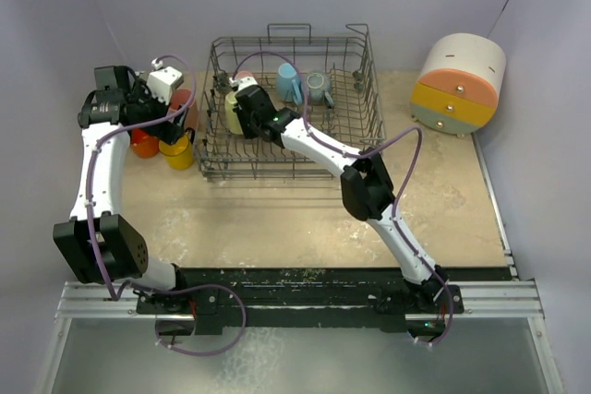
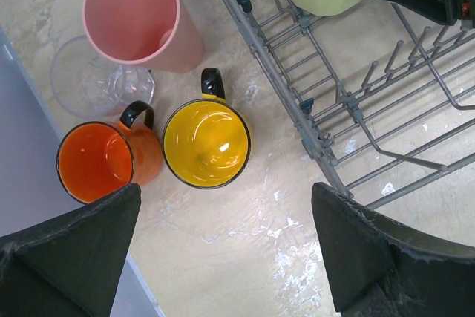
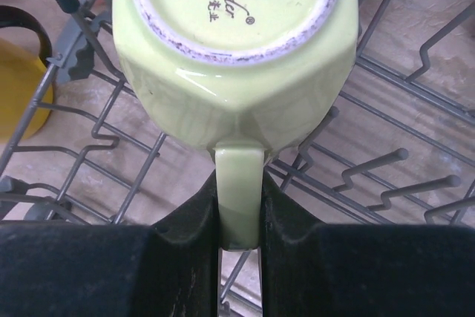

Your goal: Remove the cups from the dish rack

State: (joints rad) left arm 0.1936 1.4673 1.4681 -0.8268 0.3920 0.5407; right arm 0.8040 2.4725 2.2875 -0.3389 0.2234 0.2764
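Note:
The dark wire dish rack [image 1: 277,171] stands at the table's back middle. My right gripper [image 1: 247,110] reaches into its left end and is shut on the handle [image 3: 239,183] of a pale yellow-green mug [image 3: 234,50], which is turned bottom toward the right wrist camera. A light blue cup [image 1: 288,80] and a grey cup [image 1: 317,88] stand in the rack. Left of the rack on the table are a pink tumbler [image 2: 141,16], an orange mug [image 2: 100,161] and a yellow mug [image 2: 206,142]. My left gripper [image 2: 223,250] hangs open and empty above them.
A clear stemmed glass [image 2: 96,79] lies by the pink tumbler. The round white, orange and yellow drawer box [image 1: 459,82] stands at the back right. The rack's corner [image 2: 326,94] is close to the right of my left gripper. Walls enclose the table's left and right.

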